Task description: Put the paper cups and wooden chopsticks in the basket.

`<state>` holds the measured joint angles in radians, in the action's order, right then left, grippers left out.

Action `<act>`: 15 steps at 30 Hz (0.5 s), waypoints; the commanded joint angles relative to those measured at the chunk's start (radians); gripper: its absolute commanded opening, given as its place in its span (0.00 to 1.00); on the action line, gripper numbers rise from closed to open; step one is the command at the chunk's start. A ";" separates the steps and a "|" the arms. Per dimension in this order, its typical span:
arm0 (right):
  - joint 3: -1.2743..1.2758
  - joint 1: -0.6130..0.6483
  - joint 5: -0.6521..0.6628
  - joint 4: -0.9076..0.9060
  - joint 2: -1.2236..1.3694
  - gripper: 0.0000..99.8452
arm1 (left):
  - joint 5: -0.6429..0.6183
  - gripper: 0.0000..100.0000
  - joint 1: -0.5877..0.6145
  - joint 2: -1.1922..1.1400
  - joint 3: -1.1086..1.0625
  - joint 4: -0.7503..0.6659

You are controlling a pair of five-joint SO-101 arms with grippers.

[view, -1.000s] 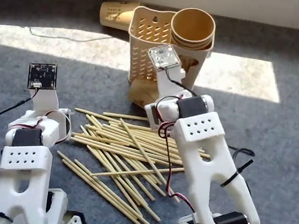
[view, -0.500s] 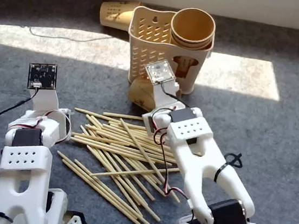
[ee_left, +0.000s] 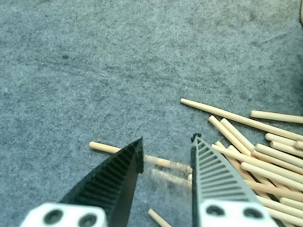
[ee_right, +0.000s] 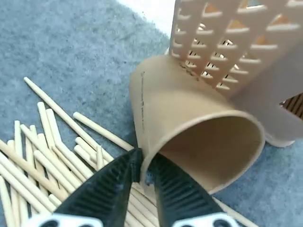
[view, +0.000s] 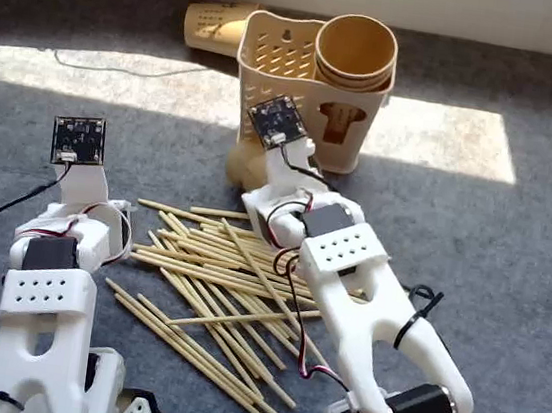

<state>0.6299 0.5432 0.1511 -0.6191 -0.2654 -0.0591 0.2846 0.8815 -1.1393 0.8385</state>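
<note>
Right fingers [ee_right: 113, 187] are almost pressed together, pinching the rim of a tan paper cup [ee_right: 189, 123] that lies on its side, mouth toward the right wrist camera. In the high view the arm's camera board [view: 274, 121] covers that grip, so just part of the cup's side shows. The cup lies at the foot of the cream slotted plastic basket [view: 272, 75]; can't tell if they touch.

Left fingers [ee_left: 116, 177] are part open, holding nothing, over the grey carpeted table [ee_left: 94, 56]. One pale stick [ee_left: 106, 147] crosses under the gap.

High view adds:
- loose pile of wooden chopsticks [view: 228, 271] between the arms
- stack of paper cups [view: 356, 45] upright in the basket
- second loose cup [view: 213, 25] on its side behind the basket, partly hidden by it
</note>
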 commanded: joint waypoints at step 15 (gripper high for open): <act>-0.222 0.002 0.149 -0.449 -0.340 0.01 | 0.011 0.16 0.012 0.022 -0.004 -0.018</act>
<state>0.5378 0.5432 0.2616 -0.9244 -0.5278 -0.0591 0.2846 0.8815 -1.1531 0.8385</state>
